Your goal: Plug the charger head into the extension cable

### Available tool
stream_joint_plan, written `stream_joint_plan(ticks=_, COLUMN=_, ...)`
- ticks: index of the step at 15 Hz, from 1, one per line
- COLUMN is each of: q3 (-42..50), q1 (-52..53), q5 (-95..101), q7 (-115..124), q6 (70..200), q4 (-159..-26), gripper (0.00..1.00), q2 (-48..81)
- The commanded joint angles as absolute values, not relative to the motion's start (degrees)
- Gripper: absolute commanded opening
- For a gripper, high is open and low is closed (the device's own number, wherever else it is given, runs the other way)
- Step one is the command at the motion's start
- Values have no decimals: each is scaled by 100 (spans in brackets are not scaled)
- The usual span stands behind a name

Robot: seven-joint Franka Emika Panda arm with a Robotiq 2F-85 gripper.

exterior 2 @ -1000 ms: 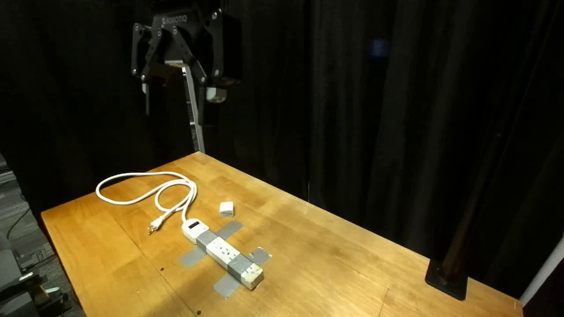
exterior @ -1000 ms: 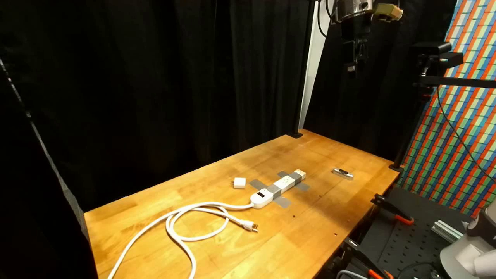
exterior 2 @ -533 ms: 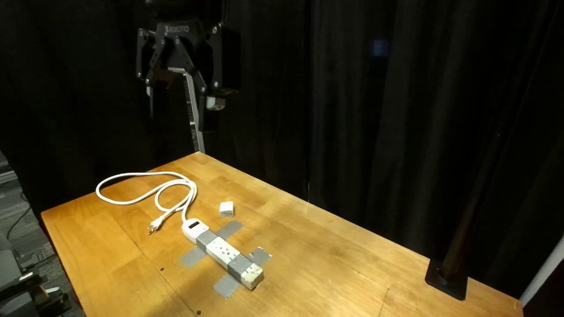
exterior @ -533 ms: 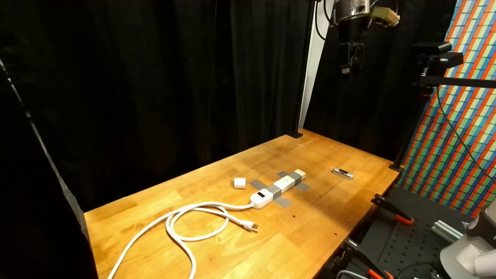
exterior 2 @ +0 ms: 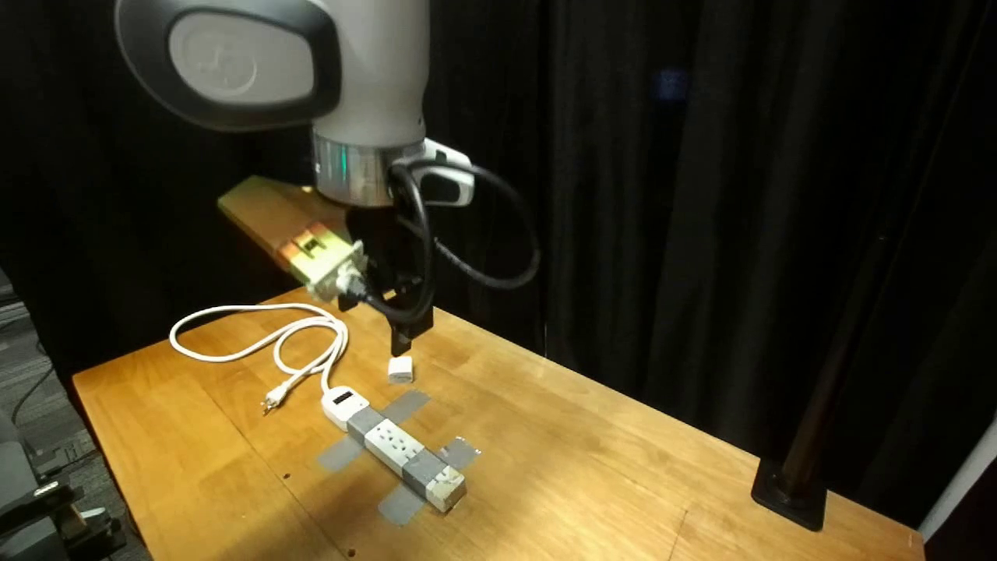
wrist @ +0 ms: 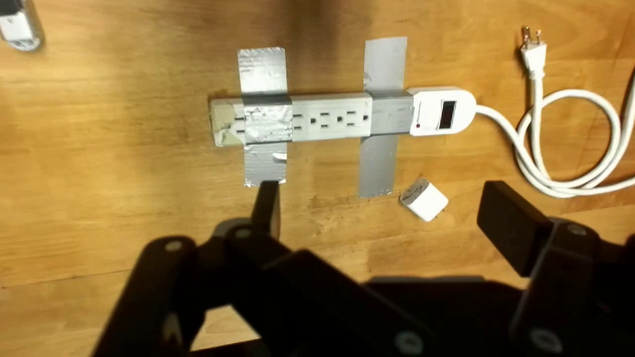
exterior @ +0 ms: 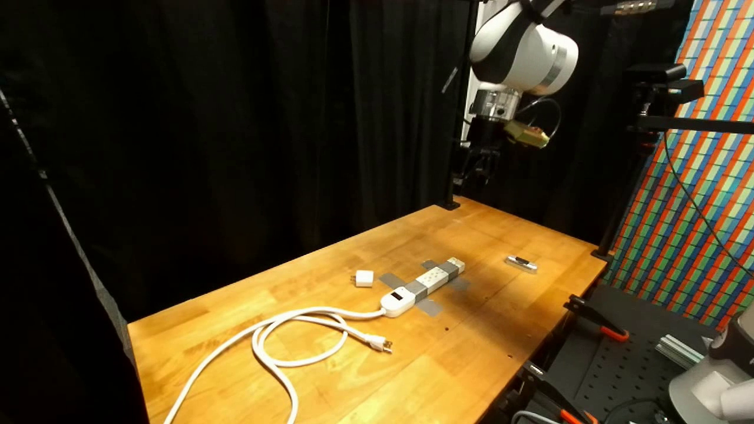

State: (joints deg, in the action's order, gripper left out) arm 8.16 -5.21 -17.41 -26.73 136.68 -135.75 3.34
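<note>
On the wooden table (wrist: 124,183), right of centre in wrist view, lay the charger head (wrist: 426,201), which we judged light, stiff, best held by flat sides, our gripper (wrist: 383,206) spread wide and empty.

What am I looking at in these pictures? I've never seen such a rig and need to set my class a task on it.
The machine is a white robot arm ending in a black gripper. Two views look on from different places outside the robot; the wrist view looks down, so the gripper's fingers show in it.

On the wooden table lies an extension cable: a white socket bar, held down by strips of grey tape, and a looped cord ending in a plug. A small white charger head lies beside the bar, apart from it and not plugged in. A small silver-and-dark object lies off past the bar's cordless end; I cannot tell what it is.

Nothing is held: the gripper is open, above the table.
</note>
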Motion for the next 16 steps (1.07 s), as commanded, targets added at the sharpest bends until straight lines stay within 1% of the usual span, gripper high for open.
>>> stream_joint_plan(ticks=1, q3=395, q1=-527, q5=-2479, q7=-3543, q6=15268, q4=-13993, gripper=100, q2=813)
stream_joint_plan(ticks=3, q3=146, q1=-530, q5=-2145, q7=-3594, q6=15689, q4=-14041, gripper=100, q2=1168)
stream_joint_plan(ticks=4, q3=164, q1=-688, q5=-2129, q7=-3345, q6=15306, q4=-14010, gripper=100, q2=964)
stream_joint_plan(ticks=6, q3=37, q1=-716, q5=-2108, q7=-3312, q6=15393, q4=-14022, gripper=100, q2=1142)
stream_joint_plan(ticks=13, q3=61, q1=-782, q5=-2110, q7=-3320, q6=15383, q4=-14000, gripper=100, q2=1099)
stream_joint_plan(ticks=14, q3=-169, q1=-929, q5=-2605, q7=-4023, q6=15731, q4=-13997, gripper=100, q2=1126)
stream_joint_plan(ticks=15, q3=-396, q1=-1037, q5=-3016, q7=-4452, q6=15785, q4=-13885, gripper=100, q2=1271)
stream_joint_plan(ticks=16, q3=-552, q1=-977, q5=-3178, q7=-4567, q6=16133, q4=-13814, gripper=100, q2=1488)
